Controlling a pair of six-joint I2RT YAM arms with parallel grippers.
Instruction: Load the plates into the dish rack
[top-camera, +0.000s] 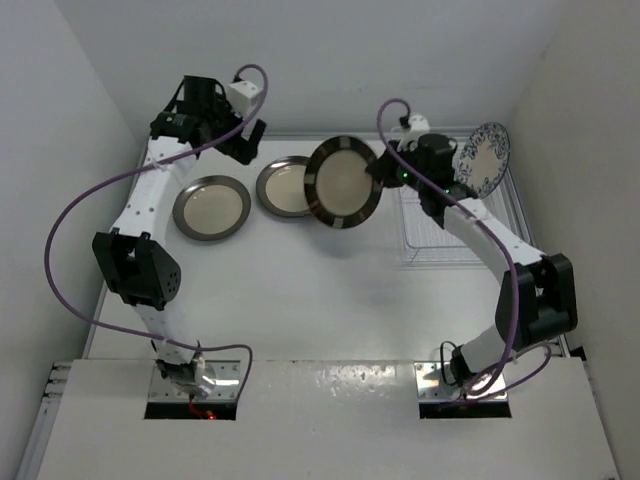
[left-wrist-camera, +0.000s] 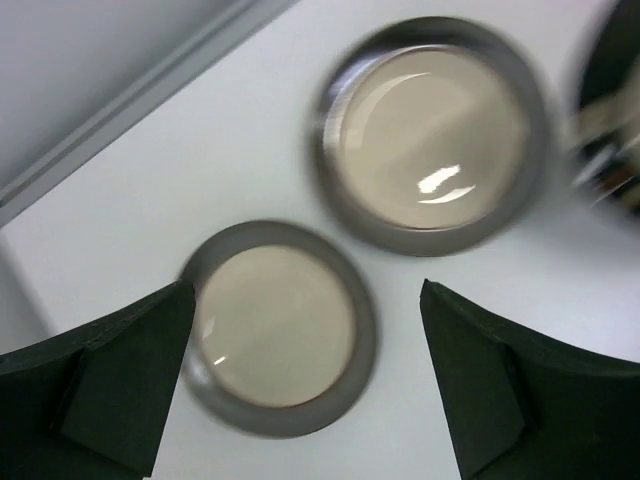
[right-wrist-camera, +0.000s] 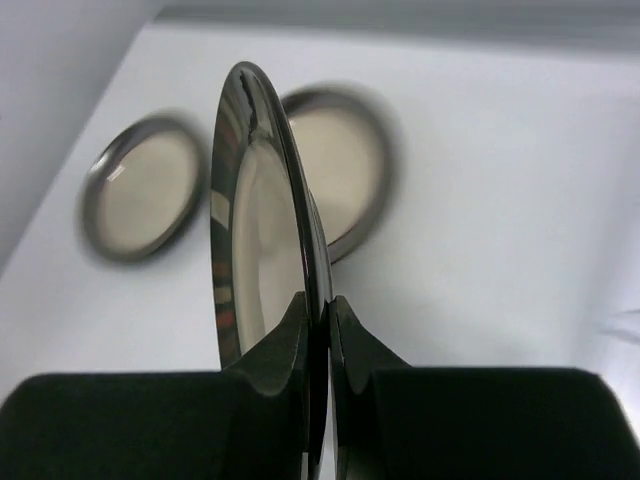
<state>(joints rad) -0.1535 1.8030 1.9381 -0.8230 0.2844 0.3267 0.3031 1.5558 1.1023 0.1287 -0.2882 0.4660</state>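
Just left of the dish rack (top-camera: 430, 250), your right gripper (right-wrist-camera: 318, 310) is pinched on the rim of the brown-banded plate (top-camera: 342, 182), holding it tilted on edge. Further left of the rack, the two grey-rimmed plates (top-camera: 211, 207) (top-camera: 283, 186) lie flat on the tabletop (top-camera: 300, 290), with your left gripper (left-wrist-camera: 305, 295) spread wide above them. The blue floral plate (top-camera: 483, 158) stands at the rack's far end.

The right gripper (top-camera: 384, 174) clamps the brown-rimmed plate (top-camera: 340, 185) by its edge — tilted, near two grey-rimmed plates (top-camera: 211, 207) (top-camera: 278, 187) lying flat.
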